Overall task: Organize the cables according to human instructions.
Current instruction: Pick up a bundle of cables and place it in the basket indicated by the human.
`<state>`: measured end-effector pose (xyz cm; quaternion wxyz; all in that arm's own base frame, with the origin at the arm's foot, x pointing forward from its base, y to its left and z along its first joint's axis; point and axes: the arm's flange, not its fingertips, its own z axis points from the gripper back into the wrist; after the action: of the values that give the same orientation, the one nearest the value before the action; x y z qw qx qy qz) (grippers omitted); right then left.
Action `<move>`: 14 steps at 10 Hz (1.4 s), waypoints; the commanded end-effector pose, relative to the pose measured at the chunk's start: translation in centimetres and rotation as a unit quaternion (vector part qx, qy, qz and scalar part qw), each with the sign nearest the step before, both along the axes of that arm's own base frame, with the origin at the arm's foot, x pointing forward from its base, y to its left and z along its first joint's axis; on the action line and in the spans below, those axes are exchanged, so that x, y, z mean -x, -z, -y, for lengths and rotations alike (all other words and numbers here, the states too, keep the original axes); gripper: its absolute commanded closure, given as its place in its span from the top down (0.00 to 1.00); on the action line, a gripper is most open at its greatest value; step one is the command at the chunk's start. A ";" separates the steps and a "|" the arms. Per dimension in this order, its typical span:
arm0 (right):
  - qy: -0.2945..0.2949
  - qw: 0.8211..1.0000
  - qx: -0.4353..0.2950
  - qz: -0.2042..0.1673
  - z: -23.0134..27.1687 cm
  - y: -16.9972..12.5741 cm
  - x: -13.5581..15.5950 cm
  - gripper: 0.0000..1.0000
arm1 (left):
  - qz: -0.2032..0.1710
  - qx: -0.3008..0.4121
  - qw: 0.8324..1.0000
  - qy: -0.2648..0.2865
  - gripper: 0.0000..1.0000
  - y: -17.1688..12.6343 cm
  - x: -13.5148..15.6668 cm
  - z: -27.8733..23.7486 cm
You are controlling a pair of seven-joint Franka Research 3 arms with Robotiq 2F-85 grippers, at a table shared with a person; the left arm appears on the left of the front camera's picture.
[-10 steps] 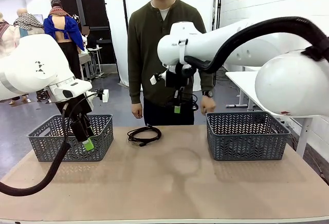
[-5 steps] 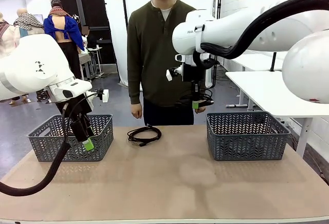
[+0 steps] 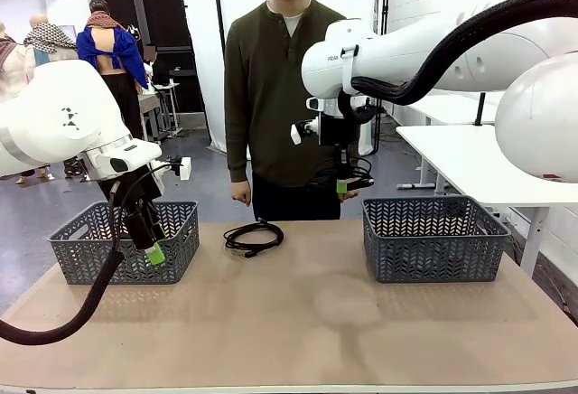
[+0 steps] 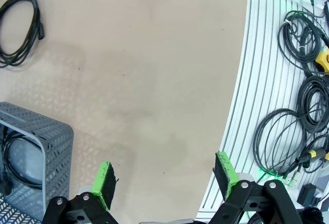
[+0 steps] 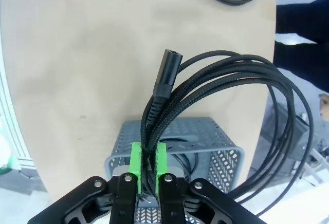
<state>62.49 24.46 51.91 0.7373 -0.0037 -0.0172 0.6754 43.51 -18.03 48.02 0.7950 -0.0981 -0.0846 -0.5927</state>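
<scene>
Right gripper (image 5: 147, 162) – jaws clamped tight on a black braided cable bundle (image 5: 226, 80), pinched where the strands gather. One chunky plug sticks up past the fingertips and the loops sag off to one side. In the front view this gripper (image 3: 341, 186) hangs high over the table (image 3: 316, 322), in front of the person (image 3: 271, 96) and just left of the right basket (image 3: 433, 236). In the right wrist view a grey basket (image 5: 221, 147) lies beyond the fingers, with dark cord loops inside.

Left gripper (image 4: 164, 175) – jaws spread wide, nothing between the green pads. It hovers over bare tabletop by the near right corner of the left basket (image 3: 126, 240). A coiled black cord (image 4: 15, 157) lies in that basket.

Loose cable (image 3: 254, 236) – a flat coil on the table's far side, between the two baskets and just in front of the person, apart from both grippers.

The person stands at the far edge, one hand (image 3: 239, 197) hanging by the hip.
</scene>
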 end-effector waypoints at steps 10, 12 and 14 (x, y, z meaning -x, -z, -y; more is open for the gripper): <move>-0.006 0.999 -0.024 0.040 12.5 1.5 5.2 0.00 | 0.005 0.001 1.000 -0.002 1.00 -0.1 0.0 0.0; -0.002 0.999 -0.023 0.038 14.7 2.7 5.6 0.00 | 0.005 0.001 1.000 -0.002 1.00 -0.1 0.0 0.0; 0.006 0.999 -0.020 0.027 16.7 3.7 5.7 0.00 | 0.005 0.001 1.000 -0.002 1.00 -0.1 0.0 0.0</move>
<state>57.57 8.55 48.44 0.7498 -0.0148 -0.0360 0.6605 43.52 -18.01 48.02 0.7951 -0.0982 -0.0847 -0.5925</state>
